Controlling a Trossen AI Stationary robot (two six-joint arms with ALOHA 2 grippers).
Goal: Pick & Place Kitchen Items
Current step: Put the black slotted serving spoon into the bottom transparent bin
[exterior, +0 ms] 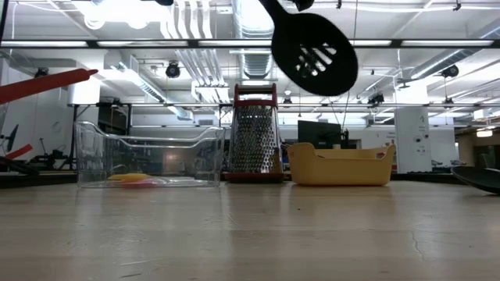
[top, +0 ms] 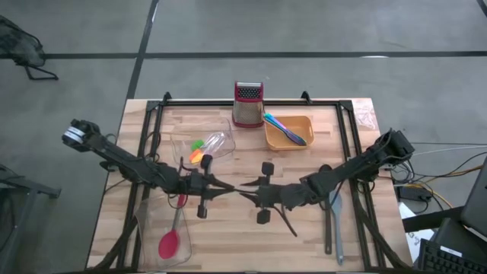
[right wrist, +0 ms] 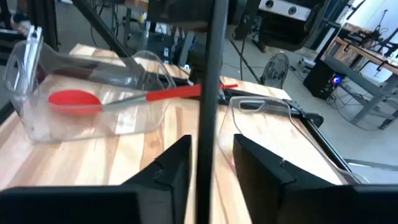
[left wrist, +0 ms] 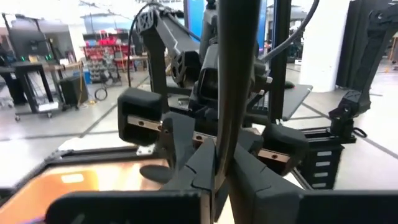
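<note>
Between both wrist views' fingers (left wrist: 249, 180) stands a black spatula (exterior: 315, 53) handle

tubs (top: 199, 144) 2 | tray (top: 288, 131) 1 | grater (top: 248, 103) 1 | spatulas (top: 285, 221) 3

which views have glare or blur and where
Low view: ceiling lights blow out at top left, and the black slotted spatula hangs as a dark silhouette against them. Left wrist view: the spatula's handle, right at the lens, is soft, and the room behind it is washed out. Right wrist view: the clear tub shows pale reflections.
</note>
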